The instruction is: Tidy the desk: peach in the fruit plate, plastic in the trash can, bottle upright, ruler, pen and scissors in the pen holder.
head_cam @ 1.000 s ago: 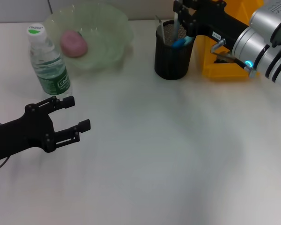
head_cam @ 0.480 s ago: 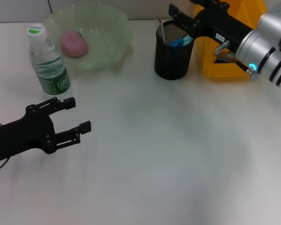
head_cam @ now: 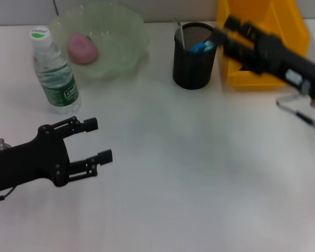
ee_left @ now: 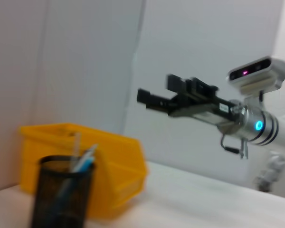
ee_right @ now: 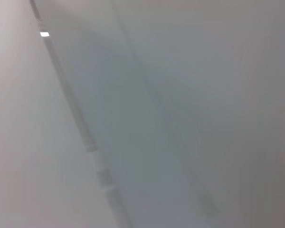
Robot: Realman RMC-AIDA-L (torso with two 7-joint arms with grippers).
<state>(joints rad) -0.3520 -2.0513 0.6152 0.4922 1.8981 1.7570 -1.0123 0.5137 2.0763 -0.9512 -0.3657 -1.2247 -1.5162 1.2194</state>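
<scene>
The bottle (head_cam: pixel 55 71) stands upright at the far left. Beside it the pink peach (head_cam: pixel 83 49) lies in the green glass fruit plate (head_cam: pixel 121 31). The black mesh pen holder (head_cam: pixel 194 58) (ee_left: pixel 61 194) holds a blue pen (head_cam: pixel 202 47) and a thin metal piece (head_cam: pixel 179 29); I cannot tell whether that is the ruler or the scissors. The plastic is out of view. My right gripper (head_cam: pixel 226 32) (ee_left: pixel 154 91) hovers open and empty just right of the holder, over the yellow trash can (head_cam: pixel 262 47). My left gripper (head_cam: pixel 101 139) is open and empty, low over the near left of the desk.
The yellow trash can (ee_left: pixel 85 156) stands just right of the pen holder at the back right. White desk surface (head_cam: pixel 199 173) stretches across the middle and front. The right wrist view shows only a blank wall.
My right gripper has drawn back from above the pen holder toward the right, over the trash can. My left gripper has shifted slightly right and nearer.
</scene>
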